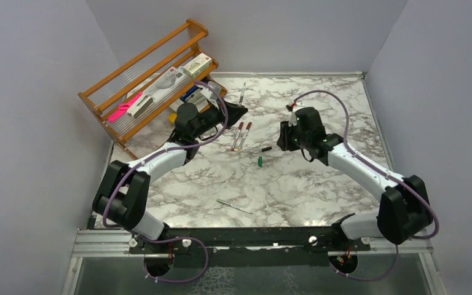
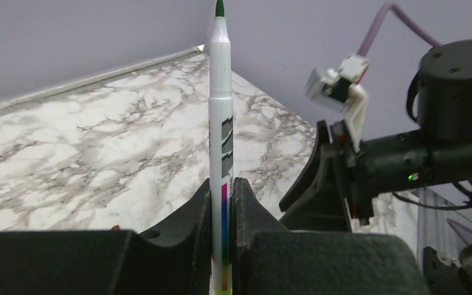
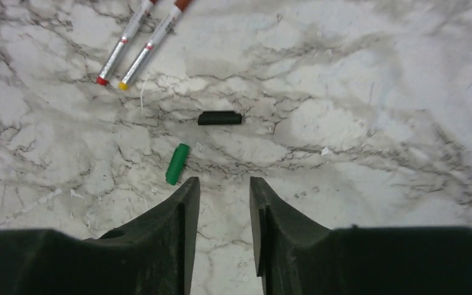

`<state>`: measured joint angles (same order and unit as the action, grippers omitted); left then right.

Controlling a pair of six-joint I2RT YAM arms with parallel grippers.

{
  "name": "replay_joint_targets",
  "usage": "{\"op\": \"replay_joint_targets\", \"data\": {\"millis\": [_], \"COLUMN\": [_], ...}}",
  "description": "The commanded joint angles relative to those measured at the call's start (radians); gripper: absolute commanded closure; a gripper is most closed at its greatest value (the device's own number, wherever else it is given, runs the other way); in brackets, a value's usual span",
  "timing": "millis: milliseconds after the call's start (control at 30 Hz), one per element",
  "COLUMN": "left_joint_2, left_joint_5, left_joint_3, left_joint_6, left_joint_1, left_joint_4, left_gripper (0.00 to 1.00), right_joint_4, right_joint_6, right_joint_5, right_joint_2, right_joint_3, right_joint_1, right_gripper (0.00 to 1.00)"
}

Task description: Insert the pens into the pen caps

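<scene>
My left gripper (image 2: 221, 187) is shut on a white-grey pen (image 2: 221, 92) with a bare green tip; the pen sticks out past the fingers. In the top view this gripper (image 1: 238, 112) is at the back left, with the pen (image 1: 242, 93) pointing away. Two more pens (image 1: 242, 135) lie side by side on the marble, each with a dark red cap on one end; they also show in the right wrist view (image 3: 136, 44). A green cap (image 3: 177, 163) and a dark cap (image 3: 220, 118) lie loose just ahead of my open, empty right gripper (image 3: 224, 181), which hovers to the right of them in the top view (image 1: 281, 140).
A wooden rack (image 1: 107, 104) at the back left holds a pink marker (image 1: 125, 107) and small boxes. A thin grey stick (image 1: 233, 206) lies near the front middle. Grey walls close in the marble table (image 1: 319, 184). The right arm's wrist (image 2: 455, 123) is close to my left gripper.
</scene>
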<state>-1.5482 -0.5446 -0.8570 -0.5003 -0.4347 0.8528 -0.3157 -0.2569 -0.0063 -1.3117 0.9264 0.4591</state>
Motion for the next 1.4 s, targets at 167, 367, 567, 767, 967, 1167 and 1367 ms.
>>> {"op": "replay_joint_targets", "data": {"millis": [167, 367, 567, 767, 967, 1167, 1367], "left_joint_2": [0.026, 0.036, 0.032, 0.025, 0.031, 0.030, 0.028], "left_joint_5": [0.151, 0.201, 0.205, 0.212, 0.214, 0.218, 0.215], "left_joint_3": [0.021, 0.063, 0.065, 0.065, 0.075, 0.081, 0.082], "left_joint_6": [0.126, 0.092, 0.078, 0.069, 0.066, 0.066, 0.060], "left_joint_1": [-0.026, -0.026, -0.026, -0.026, -0.026, -0.026, -0.026], "left_joint_4": [-0.235, -0.236, -0.236, -0.236, -0.237, -0.236, -0.236], "left_gripper": [1.00, 1.00, 1.00, 1.00, 1.00, 1.00, 1.00], "right_joint_4": [0.156, 0.289, 0.160, -0.111, -0.196, -0.254, -0.316], "right_joint_6": [-0.152, -0.385, -0.524, -0.690, -0.789, -0.825, -0.851], "right_joint_5": [0.021, 0.076, 0.255, 0.326, 0.355, 0.365, 0.375], "right_joint_2": [-0.269, -0.310, -0.376, -0.526, -0.570, -0.593, -0.638], "right_joint_3": [0.038, 0.005, 0.116, 0.321, 0.371, 0.402, 0.433], "right_joint_1": [0.014, 0.018, 0.058, 0.089, 0.122, 0.139, 0.142], "right_gripper": [0.82, 0.34, 0.32, 0.39, 0.46, 0.48, 0.51]}}
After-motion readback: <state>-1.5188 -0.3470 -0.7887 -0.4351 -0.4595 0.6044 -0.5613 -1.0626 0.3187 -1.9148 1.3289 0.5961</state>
